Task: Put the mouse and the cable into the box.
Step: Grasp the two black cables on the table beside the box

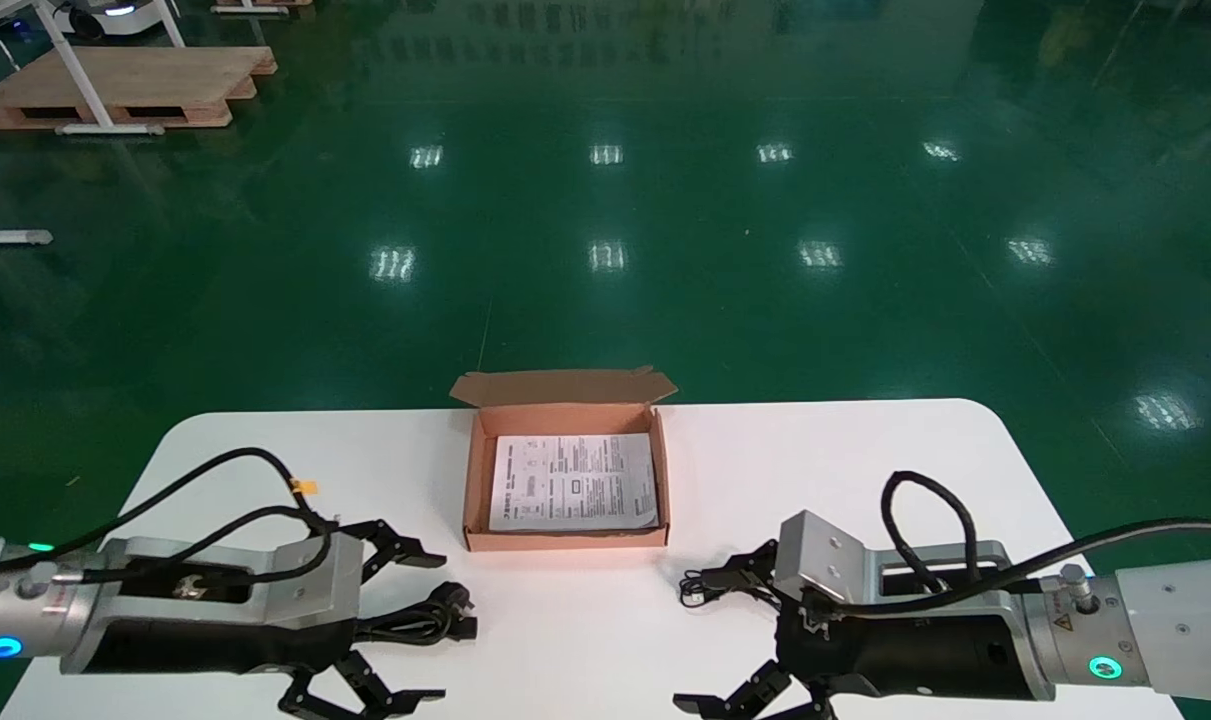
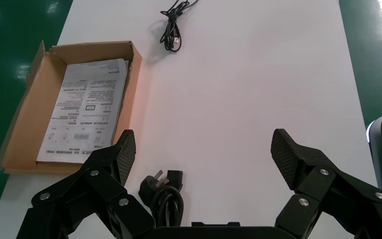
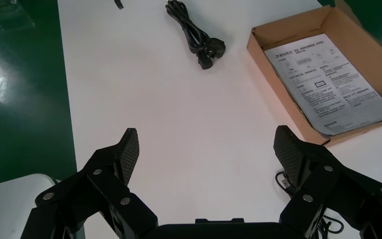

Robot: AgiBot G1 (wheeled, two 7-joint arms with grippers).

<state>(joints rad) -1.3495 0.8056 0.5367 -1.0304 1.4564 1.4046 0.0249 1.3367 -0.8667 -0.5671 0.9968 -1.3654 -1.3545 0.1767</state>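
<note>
An open cardboard box (image 1: 479,470) with a printed sheet (image 1: 575,482) in it stands at the table's middle. A coiled black power cable (image 1: 427,620) lies on the table well below my left gripper (image 1: 420,625), which is open and touches nothing; the coil sits towards one finger's side. My right gripper (image 1: 710,640) is open too, empty, with a thin black cable (image 1: 698,590) on the table well below its inner finger (image 3: 288,149). The left wrist view shows that thin cable (image 2: 171,30) far off, and the box (image 2: 30,114). No mouse is in view.
The white table (image 1: 865,470) has rounded corners, with green floor all round it. The right wrist view shows the power cable (image 3: 196,35) and the box (image 3: 293,30) ahead. A wooden pallet (image 1: 115,85) lies far back on the floor.
</note>
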